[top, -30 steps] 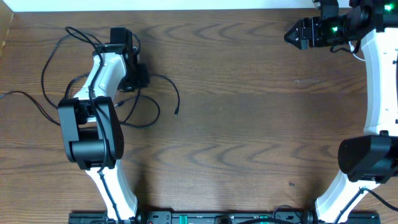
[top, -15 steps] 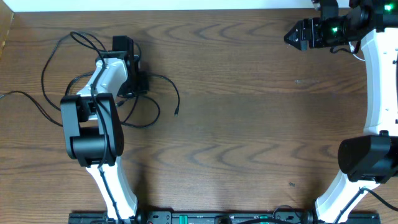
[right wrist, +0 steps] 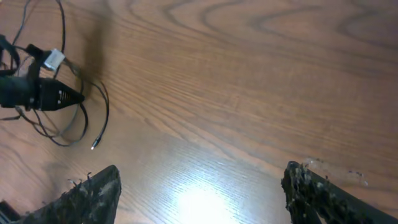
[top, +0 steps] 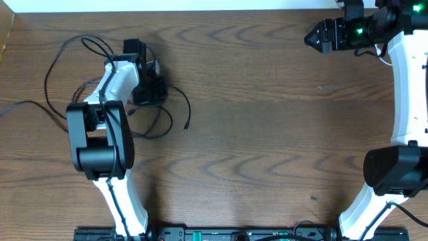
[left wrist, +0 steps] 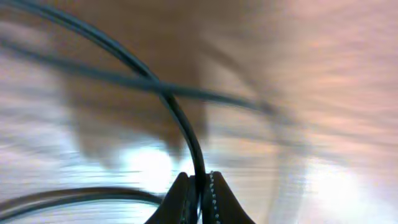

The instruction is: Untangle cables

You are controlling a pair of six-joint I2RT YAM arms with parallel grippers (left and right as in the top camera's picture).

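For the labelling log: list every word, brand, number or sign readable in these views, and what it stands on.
None can be read.
No print shows on the cables, table or arms.
Green marks on the rail at the table's near edge: too small to read.

The table [top: 254, 120] was warm brown with swirling wood grain. Around the left arm [top: 117, 77], white with black joints, lay black cables [left wrist: 193, 143]. Well away from the left arm, the right arm [top: 408, 80] wore the same white and black, with a green light [top: 361, 30] glowing.
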